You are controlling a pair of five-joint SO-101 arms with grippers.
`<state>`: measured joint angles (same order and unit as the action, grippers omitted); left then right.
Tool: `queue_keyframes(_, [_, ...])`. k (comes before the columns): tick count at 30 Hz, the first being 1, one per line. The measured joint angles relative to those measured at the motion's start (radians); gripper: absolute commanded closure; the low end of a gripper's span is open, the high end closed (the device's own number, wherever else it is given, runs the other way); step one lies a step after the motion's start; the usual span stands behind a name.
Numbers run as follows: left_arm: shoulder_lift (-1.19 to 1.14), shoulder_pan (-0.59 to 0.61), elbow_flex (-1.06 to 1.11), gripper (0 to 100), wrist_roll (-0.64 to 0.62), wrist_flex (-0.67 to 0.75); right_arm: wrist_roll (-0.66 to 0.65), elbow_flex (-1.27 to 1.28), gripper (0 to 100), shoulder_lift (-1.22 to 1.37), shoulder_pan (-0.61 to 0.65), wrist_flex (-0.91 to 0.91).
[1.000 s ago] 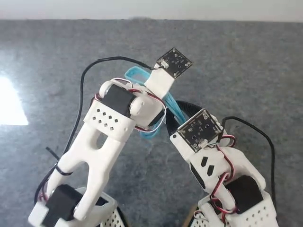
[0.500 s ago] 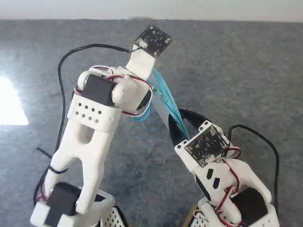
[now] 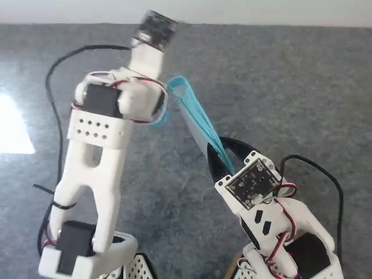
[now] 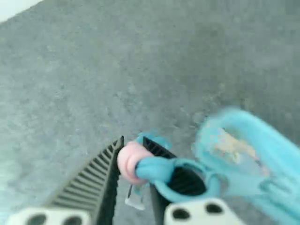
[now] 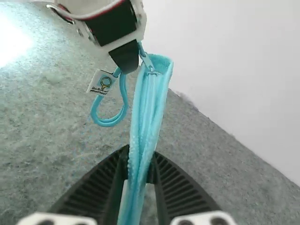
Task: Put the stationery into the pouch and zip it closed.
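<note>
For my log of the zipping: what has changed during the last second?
The left gripper, shut on the zip pull, has moved away from the right gripper toward the table's far edge, stretching the pouch. The right gripper stays clamped on the pouch's other end.

A grey speckled table point(image 3: 302, 87) is spread across the high view. It is bounded at 12 o'clock by a white wall point(image 3: 261, 10). A bright patch of light point(image 3: 11, 131) is cast at 9 o'clock.
</note>
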<state>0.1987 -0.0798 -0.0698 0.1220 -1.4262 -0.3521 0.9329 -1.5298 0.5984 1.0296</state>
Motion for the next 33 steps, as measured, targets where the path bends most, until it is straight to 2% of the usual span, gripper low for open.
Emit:
queue_keyframes(8, [-0.002, 0.080, 0.002, 97, -0.054, 0.137, -0.002, 0.000, 99.1, -0.002, 0.002, 0.002])
queue_keyframes(10, [-0.002, 0.087, 0.002, 89, -0.055, 0.161, -0.003, 0.000, 99.1, -0.002, 0.002, 0.002])
queue_keyframes(12, [-0.003, 0.100, 0.002, 76, -0.055, 0.175, -0.006, 0.000, 98.6, -0.005, 0.000, 0.009])
queue_keyframes(15, [-0.003, 0.110, -0.002, 64, -0.054, 0.196, -0.002, -0.002, 89.1, -0.011, -0.002, 0.009])
queue_keyframes(19, [-0.005, 0.075, -0.028, 63, -0.044, 0.244, 0.048, -0.002, 76.5, 0.060, -0.057, -0.029])
queue_keyframes(22, [-0.005, 0.066, -0.040, 63, -0.055, 0.288, 0.063, -0.002, 77.9, 0.157, -0.130, -0.074])
queue_keyframes(29, [-0.005, -0.014, -0.049, 63, -0.066, 0.325, 0.078, 0.000, 81.5, 0.408, -0.201, -0.173])
queue_keyframes(33, [-0.005, -0.055, -0.086, 63, -0.110, 0.345, 0.101, -0.005, 81.5, 0.442, -0.315, -0.184])
